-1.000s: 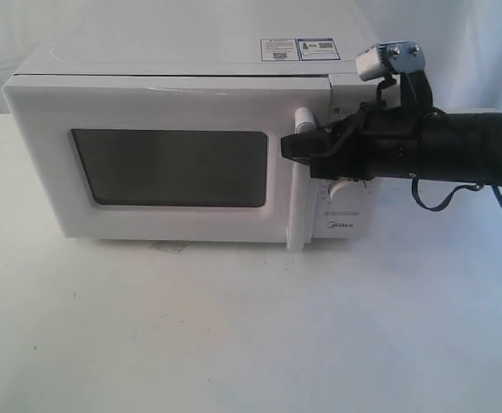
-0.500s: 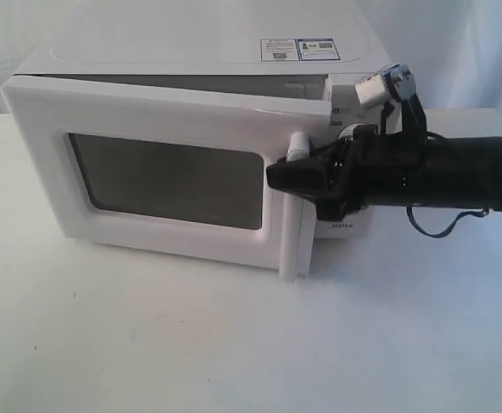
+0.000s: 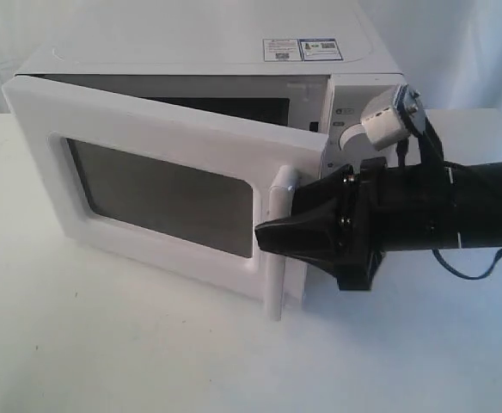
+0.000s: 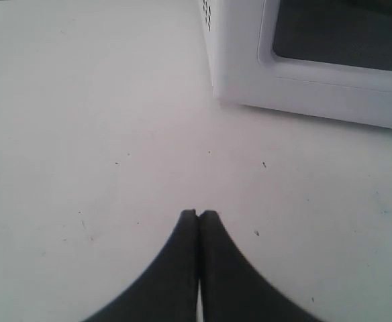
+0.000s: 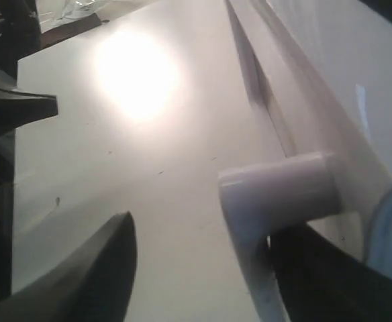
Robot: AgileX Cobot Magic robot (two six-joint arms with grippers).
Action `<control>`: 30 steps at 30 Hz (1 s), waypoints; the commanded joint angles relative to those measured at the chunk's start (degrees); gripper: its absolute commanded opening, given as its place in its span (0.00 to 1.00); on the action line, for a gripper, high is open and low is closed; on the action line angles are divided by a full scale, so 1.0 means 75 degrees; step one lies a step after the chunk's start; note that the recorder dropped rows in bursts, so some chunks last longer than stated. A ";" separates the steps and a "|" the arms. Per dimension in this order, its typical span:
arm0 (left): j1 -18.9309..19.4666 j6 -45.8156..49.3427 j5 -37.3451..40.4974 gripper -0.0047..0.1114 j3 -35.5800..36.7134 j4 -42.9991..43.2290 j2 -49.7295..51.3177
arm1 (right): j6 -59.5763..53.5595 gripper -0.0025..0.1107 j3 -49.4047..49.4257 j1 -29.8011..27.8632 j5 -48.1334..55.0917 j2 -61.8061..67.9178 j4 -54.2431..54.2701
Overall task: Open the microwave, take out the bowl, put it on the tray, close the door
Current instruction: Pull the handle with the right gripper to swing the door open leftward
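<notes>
The white microwave point(image 3: 208, 52) stands at the back of the table with its door point(image 3: 156, 189) swung partly open, hinged at the left. My right gripper point(image 3: 272, 234) is open. One dark finger point(image 5: 317, 268) is hooked behind the white bar handle point(image 5: 250, 201), and the other finger point(image 5: 109, 255) hangs free in front of it. In the exterior view the handle point(image 3: 278, 249) stands just ahead of the black gripper. The gap shows only a dark cavity, and the bowl is hidden. My left gripper point(image 4: 199, 213) is shut and empty, low over the table near the microwave's corner point(image 4: 239, 60).
White table point(image 3: 148, 344) stretches in front of and left of the microwave. The right arm point(image 3: 457, 215) lies across the knob panel point(image 3: 352, 136). No tray shows in any view. White cloth hangs behind.
The door has swung from shut to partly open, its handle edge coming forward. My right gripper has moved forward and down with the handle. The knob panel is now partly uncovered.
</notes>
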 commanded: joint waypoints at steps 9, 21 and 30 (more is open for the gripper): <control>0.0010 -0.0044 0.0026 0.04 0.0029 0.0006 -0.0035 | 0.2332 0.32 0.1199 0.0055 -0.3250 -0.3832 -0.0924; 0.0010 -0.0044 0.0026 0.04 0.0029 0.0006 -0.0035 | -0.0681 0.02 0.0953 0.0055 -0.3346 -0.1971 0.1358; 0.0010 -0.0044 0.0026 0.04 0.0029 0.0006 -0.0035 | -0.0985 0.02 0.0495 0.0068 -0.2125 -0.0938 0.1358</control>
